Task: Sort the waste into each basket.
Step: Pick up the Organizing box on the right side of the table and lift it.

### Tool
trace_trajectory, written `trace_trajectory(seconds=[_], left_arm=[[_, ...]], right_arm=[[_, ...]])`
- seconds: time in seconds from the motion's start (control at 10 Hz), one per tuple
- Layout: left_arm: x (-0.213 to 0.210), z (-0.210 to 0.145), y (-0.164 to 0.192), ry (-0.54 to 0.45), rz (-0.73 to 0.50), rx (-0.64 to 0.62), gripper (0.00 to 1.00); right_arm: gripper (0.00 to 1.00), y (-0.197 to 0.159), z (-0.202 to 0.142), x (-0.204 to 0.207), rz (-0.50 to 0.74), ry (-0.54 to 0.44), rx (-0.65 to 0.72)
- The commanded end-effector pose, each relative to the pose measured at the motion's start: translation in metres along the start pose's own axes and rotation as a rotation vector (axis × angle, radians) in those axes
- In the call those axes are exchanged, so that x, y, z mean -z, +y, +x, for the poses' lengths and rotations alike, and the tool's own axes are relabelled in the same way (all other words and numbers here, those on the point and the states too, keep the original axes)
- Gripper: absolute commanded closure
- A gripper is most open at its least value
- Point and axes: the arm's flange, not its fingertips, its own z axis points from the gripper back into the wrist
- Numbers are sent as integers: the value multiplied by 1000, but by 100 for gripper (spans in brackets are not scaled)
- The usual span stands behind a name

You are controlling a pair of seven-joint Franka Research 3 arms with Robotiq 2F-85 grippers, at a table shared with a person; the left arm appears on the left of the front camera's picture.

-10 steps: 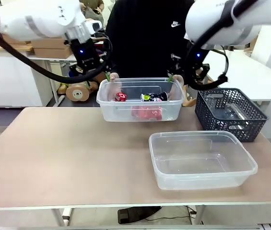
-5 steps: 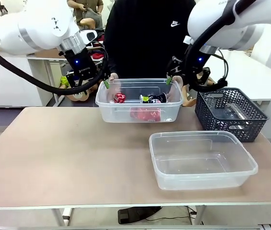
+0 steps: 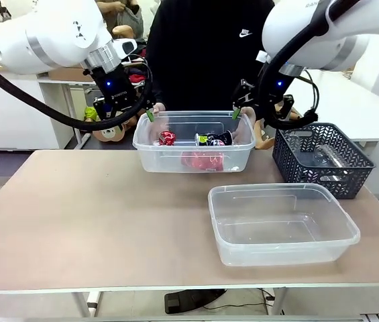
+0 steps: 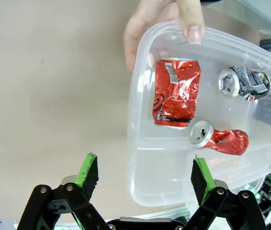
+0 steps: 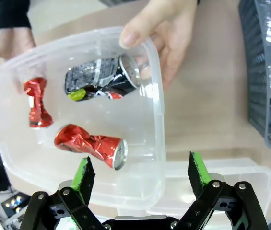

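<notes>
Two red crushed cans (image 4: 176, 93), one bearing a barcode, and a black-and-silver can (image 5: 101, 76) lie in a clear tub (image 3: 176, 159) at the tabletop's far edge. A person's hands (image 5: 166, 36) hold the tub. The left gripper (image 4: 144, 170) and right gripper (image 5: 139, 172) flank its ends, fingers spread, grasping nothing. The person's black top (image 3: 202, 60) carries a white swoosh logo.

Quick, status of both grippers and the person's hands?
Left gripper: open, empty.
Right gripper: open, empty.
Person's hands: both holding the clear tub by its ends.
</notes>
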Motion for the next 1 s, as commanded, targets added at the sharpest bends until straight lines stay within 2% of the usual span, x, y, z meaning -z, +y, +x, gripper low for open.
trace_trajectory(seconds=[0.0, 0.3, 0.4, 0.5, 0.6, 0.7, 0.8, 0.9], left_arm=[[-1, -1, 0, -4, 10, -10, 0], [0, 0, 0, 0, 0, 0, 0], [-32, -18, -11, 26, -88, 26, 0], [-52, -47, -23, 84, -118, 77, 0], [-52, -76, -34, 82, -126, 135, 0], [-36, -100, -47, 145, -128, 161, 0], [-13, -115, -64, 204, -107, 146, 0], [17, -130, -90, 270, -72, 131, 0]], right_arm=[[0, 0, 1, -2, 9, -2, 7], [0, 0, 0, 0, 0, 0, 0], [0, -26, -26, -43, -33, -53, -49], [0, -53, -60, -81, -29, -99, -97], [0, -82, -97, -108, -49, -182, -124], [0, -114, -132, -115, -115, -191, -160], [0, -140, -154, -109, -195, -125, -222], [0, -165, -174, -93, -442, -76, -353]])
